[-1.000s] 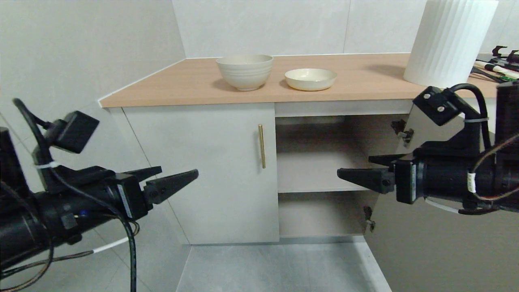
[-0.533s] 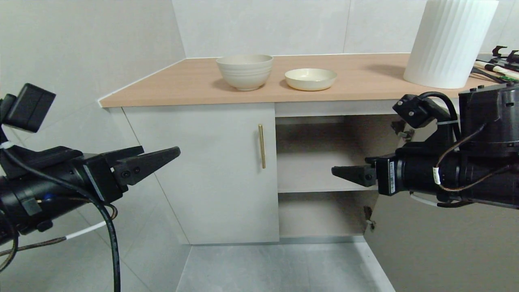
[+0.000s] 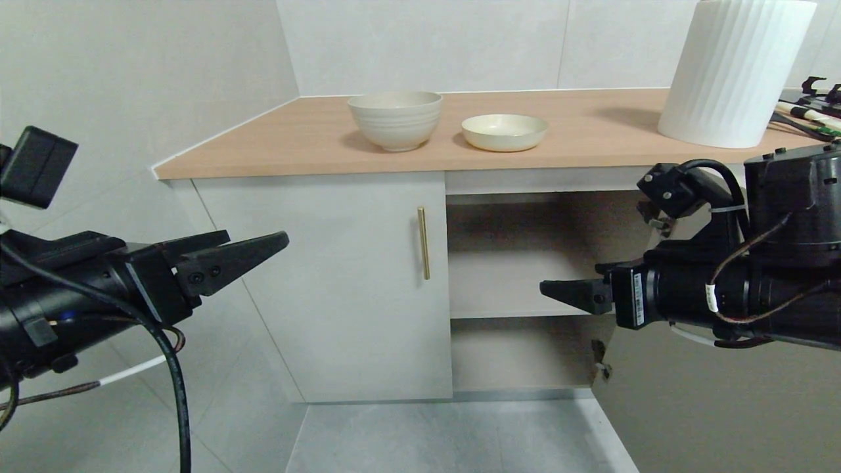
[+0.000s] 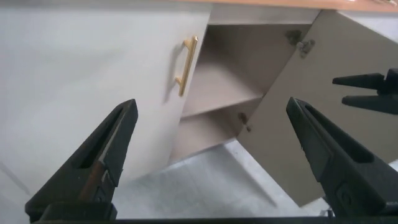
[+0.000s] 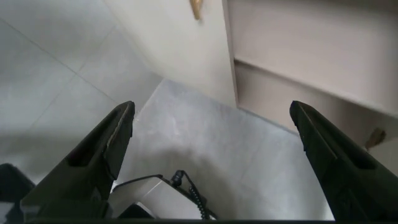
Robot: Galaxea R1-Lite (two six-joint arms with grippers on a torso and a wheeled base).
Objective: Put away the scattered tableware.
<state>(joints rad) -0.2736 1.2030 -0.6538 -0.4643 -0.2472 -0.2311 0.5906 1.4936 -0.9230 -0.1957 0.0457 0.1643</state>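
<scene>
A beige ribbed bowl and a shallow cream dish stand side by side on the wooden countertop. Below them the cabinet's right half is open, with a bare shelf inside. My left gripper hangs open at the left, in front of the shut left door and well below the counter. In its own view the left gripper holds nothing. My right gripper hangs open before the open compartment, at shelf height. Its own view shows the right gripper over the floor, also holding nothing.
The shut left door carries a gold handle. The right door is swung open toward me. A tall white ribbed container and some utensils stand on the counter's right end. Grey floor tiles lie below.
My left gripper has risen and drawn back to the left. My right arm has turned and shifted slightly left. The head camera has tipped a little.
</scene>
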